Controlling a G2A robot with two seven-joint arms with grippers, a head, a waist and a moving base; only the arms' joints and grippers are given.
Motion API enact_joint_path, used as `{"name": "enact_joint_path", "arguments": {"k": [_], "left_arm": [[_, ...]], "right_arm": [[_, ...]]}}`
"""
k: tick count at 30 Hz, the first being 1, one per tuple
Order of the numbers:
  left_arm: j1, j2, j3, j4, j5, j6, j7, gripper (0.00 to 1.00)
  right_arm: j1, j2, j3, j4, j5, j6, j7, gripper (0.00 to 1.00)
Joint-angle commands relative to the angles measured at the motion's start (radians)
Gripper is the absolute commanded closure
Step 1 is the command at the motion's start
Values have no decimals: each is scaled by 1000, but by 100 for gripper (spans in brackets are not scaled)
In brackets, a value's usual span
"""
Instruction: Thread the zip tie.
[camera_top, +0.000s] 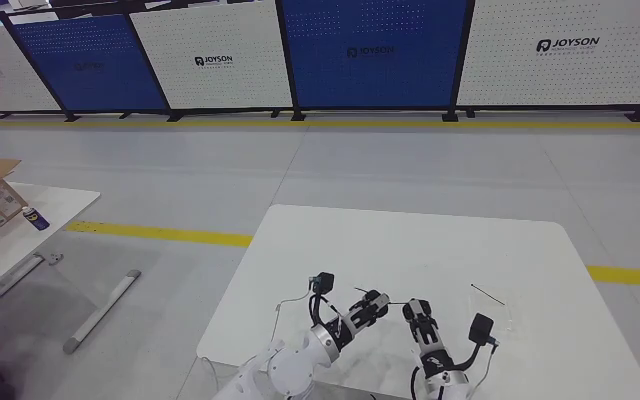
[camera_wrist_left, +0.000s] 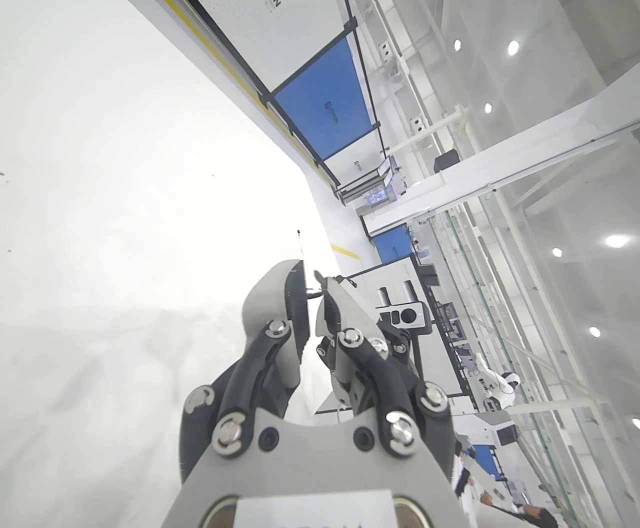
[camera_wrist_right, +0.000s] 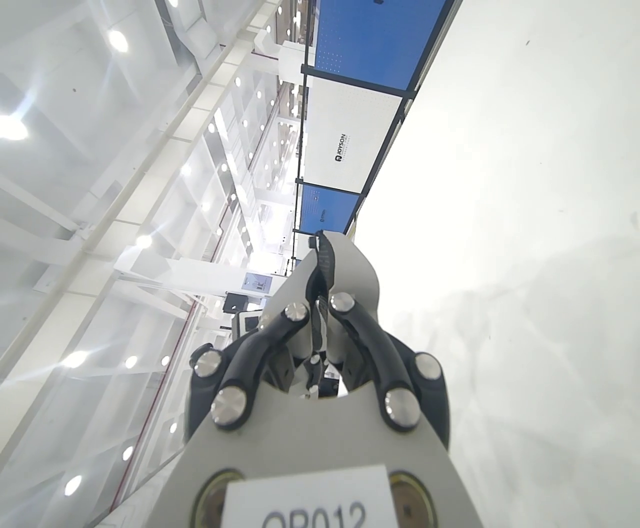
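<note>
A thin black zip tie (camera_top: 393, 302) spans the short gap between my two grippers, well above the white table (camera_top: 420, 240) near its front edge. My left gripper (camera_top: 376, 301) is slightly open around one part of it; in the left wrist view the strand (camera_wrist_left: 314, 290) crosses between the nearly closed fingertips of that gripper (camera_wrist_left: 311, 280). My right gripper (camera_top: 412, 307) faces it from the right and is shut. In the right wrist view a small black piece (camera_wrist_right: 313, 243) sticks out at the tips of that gripper (camera_wrist_right: 320, 246).
A second black zip tie (camera_top: 488, 293) lies flat on the table to the right of the grippers, also seen as a thin line (camera_wrist_left: 300, 240). Another table with a blue can (camera_top: 36, 218) stands far left. Blue and white panels (camera_top: 370, 50) line the back.
</note>
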Motion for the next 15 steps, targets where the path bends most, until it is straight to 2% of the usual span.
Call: {"name": "enact_joint_path", "arguments": {"k": [1,5,10,15], "left_arm": [[3,0,-4,-3,1,-2,9,42],[12,3,-19,-12,3,-5,21,59],[21,4,-31,-15,2,-7,31,67],[22,4,-32,-16,7,-8,33,84]], "right_arm": [[0,0,0,2,-4,3,-3,100],[2,-2,-1,8,-7,7,-9,100],[2,-3,0,11,-8,6,-12,100],[0,-4,1,11,-11,3,-14,100]]}}
